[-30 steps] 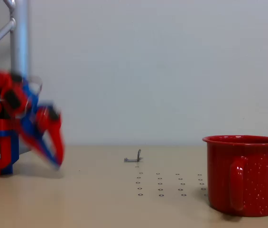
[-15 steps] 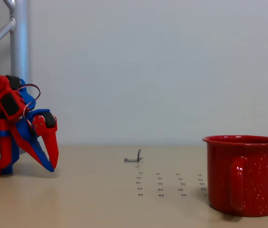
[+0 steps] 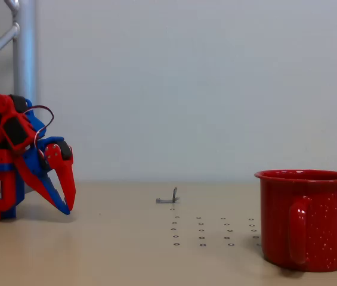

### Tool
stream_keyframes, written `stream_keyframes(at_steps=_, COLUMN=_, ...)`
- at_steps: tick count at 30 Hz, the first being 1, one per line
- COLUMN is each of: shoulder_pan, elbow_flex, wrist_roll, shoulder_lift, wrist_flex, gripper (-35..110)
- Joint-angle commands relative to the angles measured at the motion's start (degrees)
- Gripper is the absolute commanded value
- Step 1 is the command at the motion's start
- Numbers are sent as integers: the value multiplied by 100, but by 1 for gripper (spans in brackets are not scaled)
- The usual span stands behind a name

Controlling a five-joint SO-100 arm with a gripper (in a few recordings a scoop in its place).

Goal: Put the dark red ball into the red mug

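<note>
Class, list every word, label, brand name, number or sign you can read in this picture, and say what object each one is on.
None: no readable text appears anywhere.
The red mug carries only fine white speckles, no lettering.
The gripper and its red-and-blue arm bear no legible label.
The table shows only rows of small ring marks, not characters.

In the fixed view the mug (image 3: 307,219) stands on the tabletop (image 3: 126,256) at the right edge, its handle turned toward the camera. Well left of the mug and farther back lies a small bracket (image 3: 168,198), with rows of small holes (image 3: 213,232) between it and the mug. Far left of the mug, the tool (image 3: 68,204) points down at the tabletop, before a post (image 3: 24,47).
</note>
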Motion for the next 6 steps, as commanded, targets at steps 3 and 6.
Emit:
stream_keyframes(at_steps=3, shoulder_pan=-158, elbow_flex=105, wrist_roll=-167, shoulder_lift=422, wrist_flex=-9, gripper=-2)
stream_keyframes(at_steps=6, shoulder_pan=-158, elbow_flex=105, wrist_roll=-167, shoulder_lift=422, wrist_flex=-9, gripper=-2)
